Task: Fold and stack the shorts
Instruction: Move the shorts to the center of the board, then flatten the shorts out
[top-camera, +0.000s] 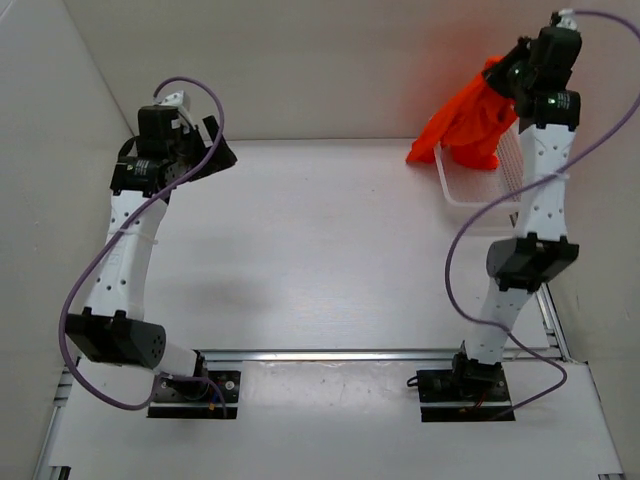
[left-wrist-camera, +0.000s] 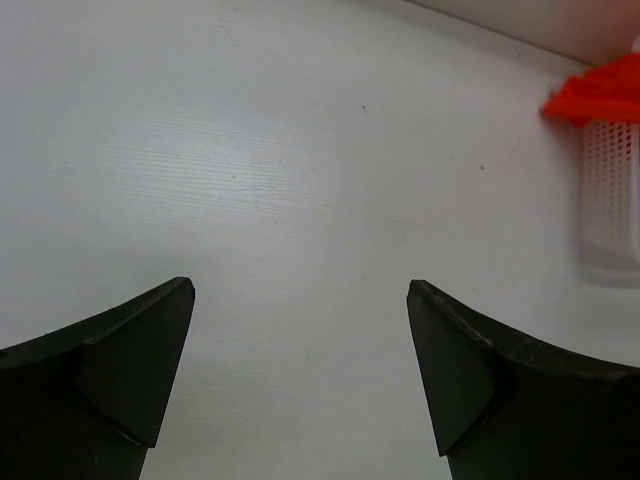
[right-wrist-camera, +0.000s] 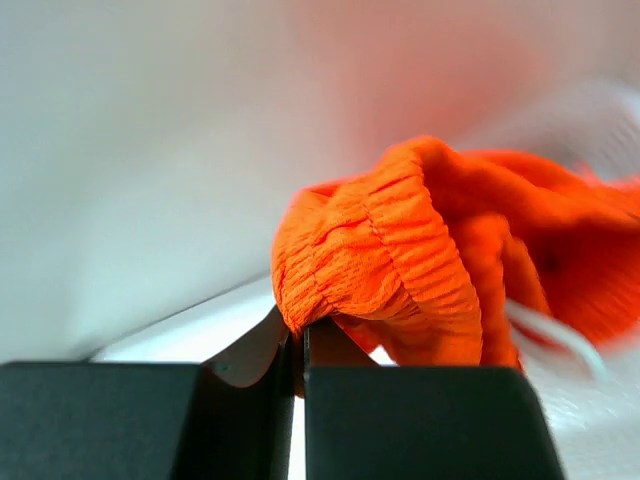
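Note:
The orange-red shorts (top-camera: 468, 118) hang bunched at the back right, lifted above a white mesh basket (top-camera: 478, 185). My right gripper (top-camera: 508, 72) is shut on the shorts' gathered waistband. In the right wrist view the jaws are pressed together (right-wrist-camera: 300, 335) with the ribbed orange cloth (right-wrist-camera: 400, 250) bulging above them, and a white drawstring (right-wrist-camera: 560, 340) shows blurred at the right. My left gripper (top-camera: 205, 145) is open and empty above the table at the back left. Its fingers (left-wrist-camera: 140, 360) stand wide apart over bare white table, and the shorts (left-wrist-camera: 598, 95) show far right.
The white mesh basket (left-wrist-camera: 610, 195) stands at the back right corner of the table, by the right wall. White walls close the table at the back and left. A metal rail (top-camera: 330, 355) with both arm bases runs along the near edge.

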